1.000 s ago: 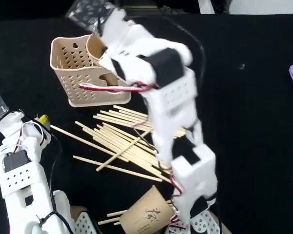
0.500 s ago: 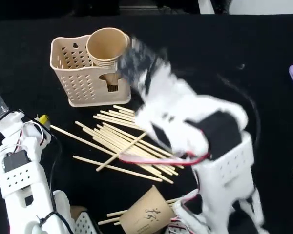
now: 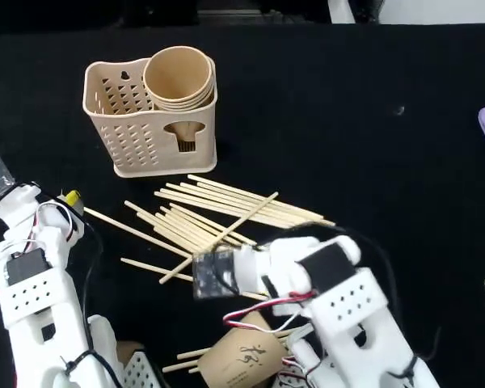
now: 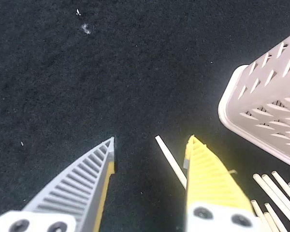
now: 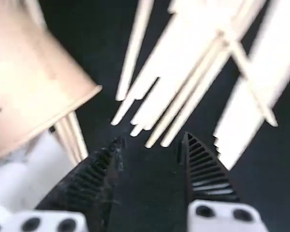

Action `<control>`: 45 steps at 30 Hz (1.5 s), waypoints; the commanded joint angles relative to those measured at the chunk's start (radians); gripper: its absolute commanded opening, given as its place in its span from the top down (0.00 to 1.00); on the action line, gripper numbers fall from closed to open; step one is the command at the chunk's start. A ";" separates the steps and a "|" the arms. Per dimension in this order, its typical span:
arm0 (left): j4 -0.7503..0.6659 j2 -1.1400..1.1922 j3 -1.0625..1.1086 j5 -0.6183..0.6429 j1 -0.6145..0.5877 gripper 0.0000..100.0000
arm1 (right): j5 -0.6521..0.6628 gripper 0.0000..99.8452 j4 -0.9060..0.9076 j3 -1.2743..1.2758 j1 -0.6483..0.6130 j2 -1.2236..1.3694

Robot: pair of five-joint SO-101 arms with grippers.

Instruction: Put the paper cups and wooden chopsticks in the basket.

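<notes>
Wooden chopsticks [image 3: 218, 218] lie fanned on the black bench [image 3: 404, 178], their long axes running left to right and slanting nearer toward the right, with one laid crosswise over the pile. My right gripper [image 3: 214, 275] hangs at the near edge of that pile, so the sticks lie just to its far side. I judge the right arm the nearer one for them and for the loose cup [image 3: 238, 356], which lies on its side just near of the gripper. The basket [image 3: 137, 145] stands far left with a stack of paper cups [image 3: 178, 73] upright in its right end, right beside the pile. From above I cannot read the right jaws. The right wrist view shows them parted moderately and holding nothing, with stick ends fanning out beyond the gap and the cup off to one side. The left gripper [image 4: 152, 140] is partly open and empty over bare bench, one lone stick [image 4: 170, 159] ending between its jaws and the basket's corner beside it.
</notes>
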 commanded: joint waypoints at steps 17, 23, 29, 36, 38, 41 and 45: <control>-0.054 -0.020 -0.019 0.009 -0.013 0.76 | 0.080 0.72 0.048 0.028 -0.393 0.113; -0.054 -0.020 -0.019 0.009 -0.013 0.76 | 0.060 0.86 0.046 0.027 -0.480 0.113; -0.054 -0.020 -0.019 0.009 -0.013 0.76 | -0.034 0.99 0.055 -0.036 -0.496 0.113; -0.051 -0.020 -0.019 0.009 -0.013 0.76 | -0.126 0.99 0.149 -0.280 -0.324 0.113; -0.049 -0.020 -0.019 0.009 -0.013 0.76 | -0.172 0.99 0.147 -0.351 -0.235 0.119; -0.048 -0.020 -0.019 0.009 -0.013 0.76 | -0.229 0.99 0.146 -0.433 -0.098 0.122; -0.046 -0.020 -0.018 0.009 -0.013 0.76 | -0.321 0.99 0.144 -0.472 0.092 0.125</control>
